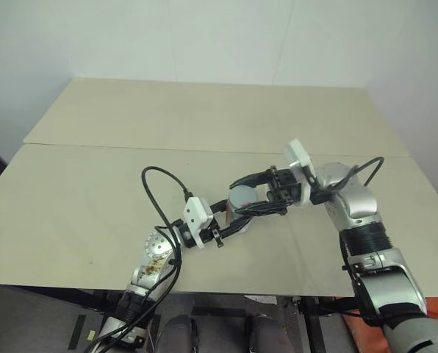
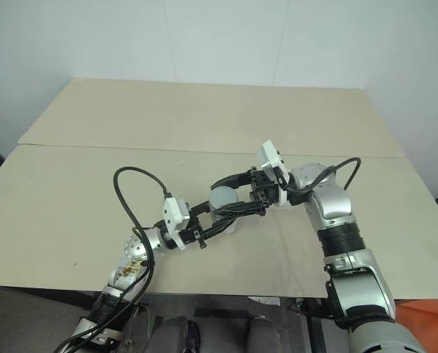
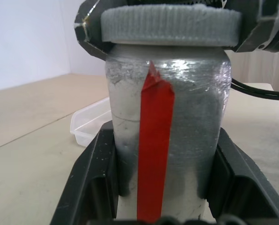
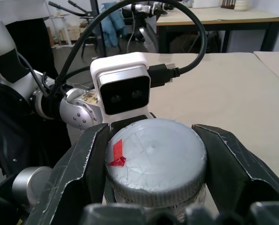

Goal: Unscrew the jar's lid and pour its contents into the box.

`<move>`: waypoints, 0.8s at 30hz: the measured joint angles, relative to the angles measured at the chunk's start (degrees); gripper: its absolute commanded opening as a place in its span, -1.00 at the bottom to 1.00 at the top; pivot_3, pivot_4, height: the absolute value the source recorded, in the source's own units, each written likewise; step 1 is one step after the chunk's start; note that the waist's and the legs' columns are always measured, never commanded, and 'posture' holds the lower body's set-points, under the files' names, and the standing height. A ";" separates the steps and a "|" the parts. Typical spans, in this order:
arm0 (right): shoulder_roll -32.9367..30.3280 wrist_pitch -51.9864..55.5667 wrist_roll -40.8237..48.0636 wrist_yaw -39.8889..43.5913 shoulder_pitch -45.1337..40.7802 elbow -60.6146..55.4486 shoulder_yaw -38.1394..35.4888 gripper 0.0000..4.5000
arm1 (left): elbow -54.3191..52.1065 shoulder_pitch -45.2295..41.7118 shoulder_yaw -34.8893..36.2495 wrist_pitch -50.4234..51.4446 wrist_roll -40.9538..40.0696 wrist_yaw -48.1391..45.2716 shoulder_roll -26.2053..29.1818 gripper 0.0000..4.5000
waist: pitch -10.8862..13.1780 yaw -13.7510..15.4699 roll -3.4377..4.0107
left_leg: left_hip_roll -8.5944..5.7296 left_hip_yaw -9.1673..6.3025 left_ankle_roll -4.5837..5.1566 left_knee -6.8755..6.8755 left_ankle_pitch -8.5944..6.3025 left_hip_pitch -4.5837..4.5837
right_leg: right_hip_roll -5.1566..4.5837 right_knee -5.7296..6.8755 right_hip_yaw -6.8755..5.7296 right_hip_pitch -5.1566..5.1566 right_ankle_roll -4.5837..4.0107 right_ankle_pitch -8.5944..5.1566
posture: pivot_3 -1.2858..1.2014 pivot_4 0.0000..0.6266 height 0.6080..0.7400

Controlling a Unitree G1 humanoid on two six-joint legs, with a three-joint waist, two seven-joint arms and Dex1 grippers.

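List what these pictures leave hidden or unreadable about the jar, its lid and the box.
- Contents: unseen; the jar is opaque and the lid is on.
- Lid's thread state: unreadable.
- Box: left wrist view shows one corner; the jar and left gripper hide the rest.
- Jar's label: none in view.

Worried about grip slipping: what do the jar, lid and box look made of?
Jar: silvery-grey with a dull sheen, likely metal or foil-wrapped; red strip down its side.
Lid: matte grey, probably plastic, with a ribbed edge.
Box: clear, glossy thin plastic.
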 measured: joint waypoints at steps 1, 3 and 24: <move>0.08 -1.38 -0.09 0.07 -0.06 0.60 0.25 0.25 | 0.01 0.00 0.00 0.02 0.19 0.08 0.21 -0.12 | 0.00 0.00 0.00 | 0.00 0.00 0.00 0.00 0.00 0.00 | 0.00 0.00 0.00 0.01 0.00 0.00 | 0.03 -0.52 1.00; 0.44 -3.49 -0.73 0.16 -0.06 1.66 0.30 0.25 | 0.13 0.00 0.09 0.02 0.92 0.27 0.50 -0.12 | 0.00 0.03 0.00 | -0.01 0.01 -0.11 0.01 0.06 -0.02 | -0.01 0.00 0.00 0.01 0.00 0.00 | 0.03 -0.52 1.00; -4.76 -4.17 1.95 -4.96 10.65 -10.32 -8.41 0.99 | 2.54 -1.10 0.01 -0.50 2.03 1.11 -1.66 -0.12 | 0.00 0.43 0.00 | 0.00 -0.06 -0.20 0.02 0.11 -0.03 | -0.03 -0.02 -0.01 0.01 0.00 0.00 | 0.03 -0.52 1.00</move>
